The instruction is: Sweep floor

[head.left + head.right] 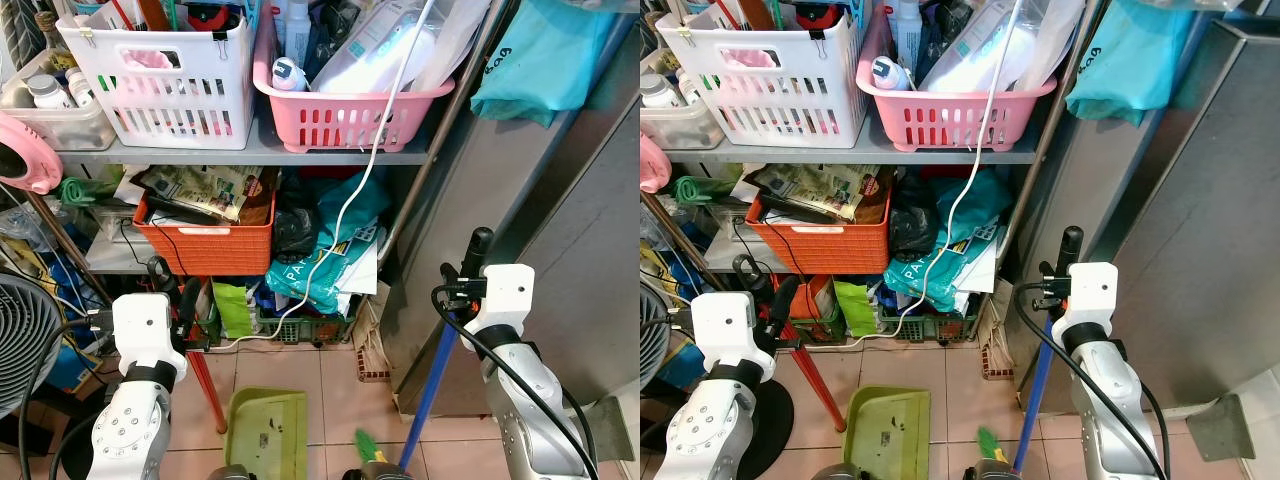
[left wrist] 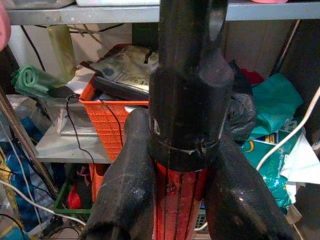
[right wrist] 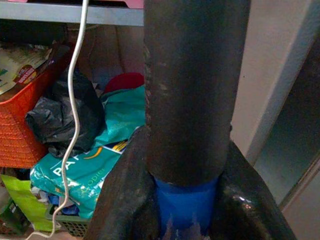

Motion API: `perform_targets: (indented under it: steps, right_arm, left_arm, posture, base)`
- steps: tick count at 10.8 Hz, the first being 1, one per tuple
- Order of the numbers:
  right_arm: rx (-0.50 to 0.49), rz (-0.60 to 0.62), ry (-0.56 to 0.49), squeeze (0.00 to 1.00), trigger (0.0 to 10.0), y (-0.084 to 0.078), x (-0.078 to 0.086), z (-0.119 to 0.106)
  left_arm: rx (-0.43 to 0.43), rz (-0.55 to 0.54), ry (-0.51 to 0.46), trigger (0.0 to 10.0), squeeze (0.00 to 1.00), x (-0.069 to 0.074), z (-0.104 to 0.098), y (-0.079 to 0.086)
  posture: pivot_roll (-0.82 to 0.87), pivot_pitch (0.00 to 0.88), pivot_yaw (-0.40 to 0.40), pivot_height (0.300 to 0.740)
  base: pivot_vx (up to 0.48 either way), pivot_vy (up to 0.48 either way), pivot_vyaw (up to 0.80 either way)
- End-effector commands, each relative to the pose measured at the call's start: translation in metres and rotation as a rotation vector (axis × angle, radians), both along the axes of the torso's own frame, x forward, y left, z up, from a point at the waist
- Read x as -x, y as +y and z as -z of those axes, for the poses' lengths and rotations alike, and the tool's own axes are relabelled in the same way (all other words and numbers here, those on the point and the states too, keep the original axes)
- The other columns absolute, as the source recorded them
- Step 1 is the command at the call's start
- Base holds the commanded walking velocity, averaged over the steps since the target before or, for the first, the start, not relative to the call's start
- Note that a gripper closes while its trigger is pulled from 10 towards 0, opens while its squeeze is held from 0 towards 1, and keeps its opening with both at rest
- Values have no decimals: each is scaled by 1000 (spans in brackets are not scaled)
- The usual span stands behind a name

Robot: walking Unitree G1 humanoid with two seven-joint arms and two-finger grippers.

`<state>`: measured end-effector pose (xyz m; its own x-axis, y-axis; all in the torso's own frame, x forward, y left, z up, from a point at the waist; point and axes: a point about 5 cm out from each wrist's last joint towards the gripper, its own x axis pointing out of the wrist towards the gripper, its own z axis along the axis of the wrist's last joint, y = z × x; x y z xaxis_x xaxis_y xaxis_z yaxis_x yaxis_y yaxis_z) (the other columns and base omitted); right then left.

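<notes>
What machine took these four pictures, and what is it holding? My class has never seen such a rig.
It is a walking humanoid robot with two silver arms. The two wide pictures come from its head cameras, looking down at cluttered shelves. The two close-ups come from wrist cameras. Its left hand grips the red handle of a green dustpan resting on the tiled floor. Its right hand grips a blue broom handle. Above are a white basket, a pink basket and an orange basket.
</notes>
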<state>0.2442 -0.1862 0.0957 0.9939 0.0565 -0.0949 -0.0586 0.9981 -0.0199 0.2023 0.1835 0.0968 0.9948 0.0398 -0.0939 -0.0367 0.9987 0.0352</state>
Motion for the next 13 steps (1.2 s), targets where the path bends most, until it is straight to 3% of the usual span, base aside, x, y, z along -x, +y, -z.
perform_targets:
  steps: [1,9,10,11,13]
  right_arm:
    - [-126,-176,-96,0,10000,50,-61,-60]
    - [-126,-176,-96,0,10000,50,-61,-60]
    - [-45,-109,-122,0,10000,40,-62,-59]
    - [-45,-65,-108,0,10000,31,-61,-54]
    - [-25,-70,-105,0,10000,31,-58,-53]
  left_arm:
    - [86,-87,-152,10000,0,-39,-57,0]
    - [86,-87,-152,10000,0,-39,-57,0]
    - [58,-47,-121,10000,0,-29,-50,-2]
    - [53,-60,-112,10000,0,-24,-47,0]
    - [45,-67,-109,10000,0,-24,-46,-1]
  posture:
    - [34,37,-65,740]
    - [34,37,-65,740]
    - [39,65,-51,740]
    - [38,65,-52,740]
    - [35,68,-55,740]
  base:
    - [0,0,0]
    - [0,0,0]
    - [0,0,0]
    - [0,0,0]
    - [0,0,0]
